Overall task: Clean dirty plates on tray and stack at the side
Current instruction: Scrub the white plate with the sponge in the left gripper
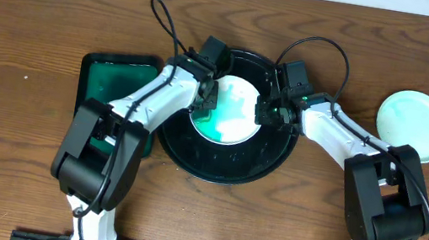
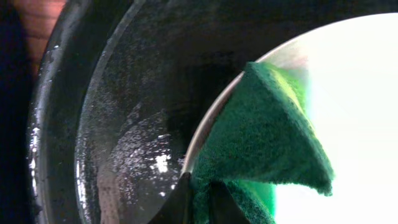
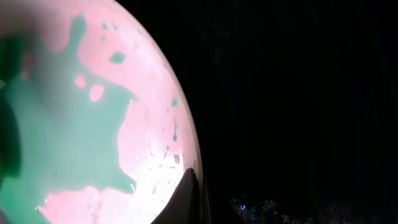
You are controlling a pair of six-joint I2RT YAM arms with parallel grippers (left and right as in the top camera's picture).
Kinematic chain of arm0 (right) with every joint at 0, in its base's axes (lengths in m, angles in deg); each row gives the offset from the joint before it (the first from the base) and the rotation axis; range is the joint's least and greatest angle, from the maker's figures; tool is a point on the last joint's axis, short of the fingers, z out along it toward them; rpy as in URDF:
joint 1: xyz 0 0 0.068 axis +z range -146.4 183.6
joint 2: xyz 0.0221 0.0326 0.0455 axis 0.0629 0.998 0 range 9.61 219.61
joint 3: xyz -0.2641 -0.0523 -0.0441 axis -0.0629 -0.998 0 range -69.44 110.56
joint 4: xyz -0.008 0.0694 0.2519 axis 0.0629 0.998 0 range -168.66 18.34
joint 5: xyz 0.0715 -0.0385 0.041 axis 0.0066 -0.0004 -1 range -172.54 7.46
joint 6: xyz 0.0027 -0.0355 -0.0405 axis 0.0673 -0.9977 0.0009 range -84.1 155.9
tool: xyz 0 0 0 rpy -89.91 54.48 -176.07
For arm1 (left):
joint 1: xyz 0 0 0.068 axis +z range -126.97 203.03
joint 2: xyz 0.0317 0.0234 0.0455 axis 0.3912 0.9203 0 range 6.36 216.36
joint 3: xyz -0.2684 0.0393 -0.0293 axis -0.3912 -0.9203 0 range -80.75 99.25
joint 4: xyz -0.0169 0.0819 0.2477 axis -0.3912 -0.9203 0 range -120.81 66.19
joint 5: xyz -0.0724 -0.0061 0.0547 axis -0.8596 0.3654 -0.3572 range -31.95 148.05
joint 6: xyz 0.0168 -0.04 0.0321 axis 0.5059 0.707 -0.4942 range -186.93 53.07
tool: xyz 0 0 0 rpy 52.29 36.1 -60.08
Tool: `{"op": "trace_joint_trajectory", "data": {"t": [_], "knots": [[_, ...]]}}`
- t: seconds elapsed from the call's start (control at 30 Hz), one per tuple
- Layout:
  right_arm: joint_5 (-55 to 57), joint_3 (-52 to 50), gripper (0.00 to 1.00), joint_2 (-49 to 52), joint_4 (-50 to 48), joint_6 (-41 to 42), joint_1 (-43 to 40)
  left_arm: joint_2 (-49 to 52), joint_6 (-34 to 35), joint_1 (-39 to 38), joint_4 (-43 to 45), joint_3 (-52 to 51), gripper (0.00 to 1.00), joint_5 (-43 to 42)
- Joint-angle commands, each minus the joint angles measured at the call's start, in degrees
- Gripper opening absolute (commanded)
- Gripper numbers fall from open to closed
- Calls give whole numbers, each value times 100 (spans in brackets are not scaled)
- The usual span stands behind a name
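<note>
A white plate (image 1: 237, 111) smeared with green paint lies on the black tray (image 1: 220, 168). My left gripper (image 1: 205, 97) is shut on a green scouring sponge (image 2: 267, 143), which rests on the plate's left edge (image 2: 354, 124). My right gripper (image 1: 267, 111) is shut on the plate's right rim; the right wrist view shows a finger (image 3: 189, 196) on the rim of the smeared plate (image 3: 93, 124). One pale mint plate (image 1: 415, 124) lies on the bare wood at the right. A third plate is not in view.
A dark green rectangular tray (image 1: 115, 75) sits left of the black tray, under my left arm. The black tray's wet floor (image 2: 124, 124) shows water drops. Arm cables loop over the table's far side.
</note>
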Motion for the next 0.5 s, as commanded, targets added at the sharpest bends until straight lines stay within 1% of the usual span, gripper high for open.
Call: {"op": "trace_joint_trajectory", "data": {"t": [0.0, 0.23, 0.37, 0.47], "knots": [[326, -79, 1, 157, 173, -24, -48, 426, -81, 15, 33, -166, 7, 15], [326, -79, 1, 157, 216, -28, -48, 1121, -87, 4, 352, -166, 7, -1910], [326, -79, 1, 157, 214, -28, -48, 1233, -385, 4, 739, -166, 7, -3108], [326, -79, 1, 157, 225, -28, -52, 1233, -452, 4, 1095, -166, 7, -3755]]}}
